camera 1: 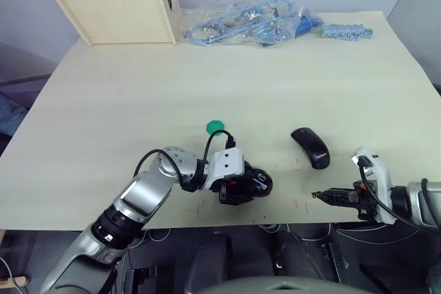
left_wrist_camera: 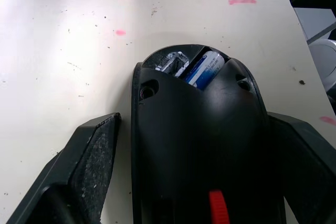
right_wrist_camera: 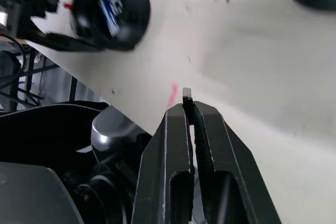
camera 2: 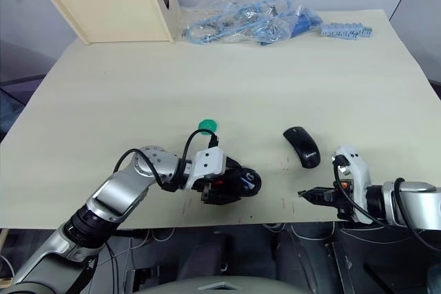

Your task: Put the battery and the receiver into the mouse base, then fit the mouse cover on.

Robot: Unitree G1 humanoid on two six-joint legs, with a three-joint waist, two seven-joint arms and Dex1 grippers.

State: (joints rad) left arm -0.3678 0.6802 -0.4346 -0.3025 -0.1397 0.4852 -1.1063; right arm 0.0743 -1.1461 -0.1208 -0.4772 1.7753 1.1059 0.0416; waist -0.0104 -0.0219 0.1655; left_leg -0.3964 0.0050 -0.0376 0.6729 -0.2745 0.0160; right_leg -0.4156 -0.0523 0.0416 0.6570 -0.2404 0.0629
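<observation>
Left pincer (camera 1: 256,185) closes around the mouse base (left_wrist_camera: 197,140), battery (left_wrist_camera: 206,68) seated inside. Right pincer (right_wrist_camera: 189,109), right of the base, pinches the receiver (right_wrist_camera: 187,94); such shallow purchase risks dropping it.

Mouse base (left_wrist_camera: 194,145) with blue battery (left_wrist_camera: 206,68) seated inside, black mouse cover (camera 1: 311,147) apart, upright

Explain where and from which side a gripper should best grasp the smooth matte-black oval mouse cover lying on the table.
The smooth matte-black oval mouse cover lies dome-up, free of other things. Probably come from above and pinch its two long sides near the middle: it is narrowest across there, and the curved top offers no hold.
</observation>
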